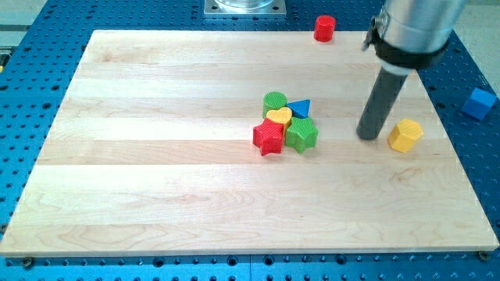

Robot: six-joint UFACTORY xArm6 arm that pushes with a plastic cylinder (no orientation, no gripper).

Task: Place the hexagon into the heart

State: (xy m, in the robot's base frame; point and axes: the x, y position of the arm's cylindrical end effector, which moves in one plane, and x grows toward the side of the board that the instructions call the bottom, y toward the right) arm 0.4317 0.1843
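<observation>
A yellow hexagon block point(405, 135) lies at the view's right on the wooden board point(156, 156). My tip point(368, 136) rests on the board just left of it, a small gap between them. A yellow heart block point(279, 117) sits in a tight cluster near the board's middle, well to the left of my tip. Around the heart are a green cylinder point(274, 101) above it, a blue triangle point(301, 108) to its upper right, a red star point(269, 138) below it and a green star-like block point(301, 134) to its lower right.
A red cylinder point(324, 28) stands at the board's top edge, right of centre. A blue cube point(478, 103) lies off the board on the blue perforated table at the view's right. The arm's base plate point(245, 8) is at the view's top.
</observation>
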